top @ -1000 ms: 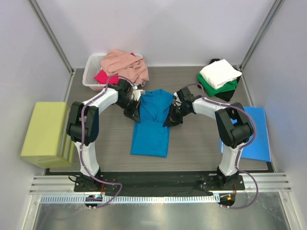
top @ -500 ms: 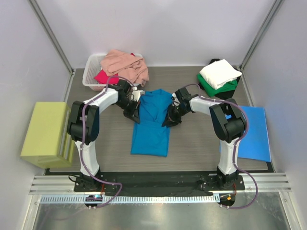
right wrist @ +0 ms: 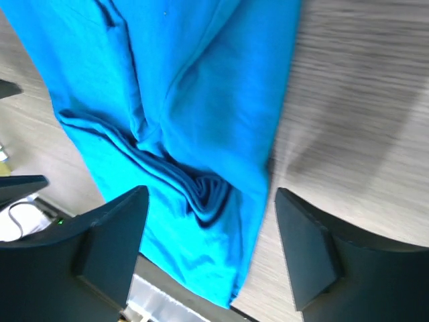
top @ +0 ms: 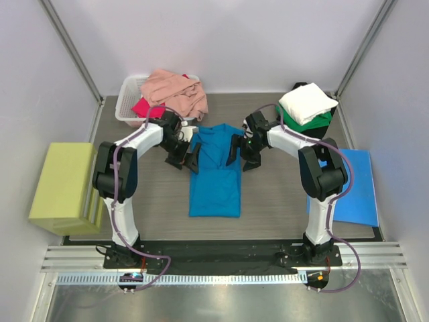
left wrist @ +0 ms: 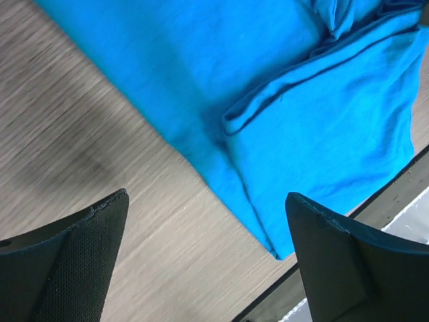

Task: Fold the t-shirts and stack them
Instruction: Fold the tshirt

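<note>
Wood-grain tabletop (top: pixel 275 201), pale walls around. Sitting well left of the left gripper (top: pixel 184 157): one yellow-green block (top: pixel 64 184). Standing just behind that gripper: one white basket (top: pixel 126 106), holding two shirts, one salmon pink t-shirt (top: pixel 175 90) heaping over one magenta-red t-shirt (top: pixel 146 107). Hanging with jaws spread wide and gripping nothing, over the left edge of one teal-blue t-shirt (top: pixel 214 181) lying folded lengthwise between both grippers. Hanging equally wide and empty at its other edge: right gripper (top: pixel 242 154). Piling just behind and right of it: one white t-shirt (top: pixel 307 102) over one green t-shirt (top: pixel 298 121) over one black t-shirt (top: pixel 315 133). Lying well right: one blue sheet (top: pixel 355 188).
</note>
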Action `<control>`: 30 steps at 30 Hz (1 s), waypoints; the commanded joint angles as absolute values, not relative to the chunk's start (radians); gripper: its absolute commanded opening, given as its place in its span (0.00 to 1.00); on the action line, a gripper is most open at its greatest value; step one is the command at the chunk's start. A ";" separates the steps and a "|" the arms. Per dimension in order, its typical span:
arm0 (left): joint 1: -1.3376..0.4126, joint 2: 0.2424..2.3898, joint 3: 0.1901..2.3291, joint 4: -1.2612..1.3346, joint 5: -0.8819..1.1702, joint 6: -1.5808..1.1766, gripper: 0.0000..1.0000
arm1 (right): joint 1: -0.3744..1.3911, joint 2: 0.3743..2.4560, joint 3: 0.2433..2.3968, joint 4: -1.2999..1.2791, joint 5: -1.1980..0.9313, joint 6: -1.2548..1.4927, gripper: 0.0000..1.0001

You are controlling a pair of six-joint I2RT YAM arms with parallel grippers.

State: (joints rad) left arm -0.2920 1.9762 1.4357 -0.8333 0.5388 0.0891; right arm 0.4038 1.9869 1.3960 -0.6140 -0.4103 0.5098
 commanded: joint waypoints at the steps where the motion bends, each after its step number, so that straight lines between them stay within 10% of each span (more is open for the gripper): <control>1: -0.281 1.849 1.459 -0.899 0.541 0.121 1.00 | 0.399 1.864 1.434 -0.696 -0.325 0.476 0.84; 18: -0.502 1.513 1.118 -1.026 0.603 0.222 1.00 | 0.472 1.486 0.829 -0.592 -0.523 0.615 0.67; 30: -0.515 1.646 1.101 -0.928 0.600 0.121 1.00 | 0.560 1.572 0.861 -0.518 -0.541 0.660 0.59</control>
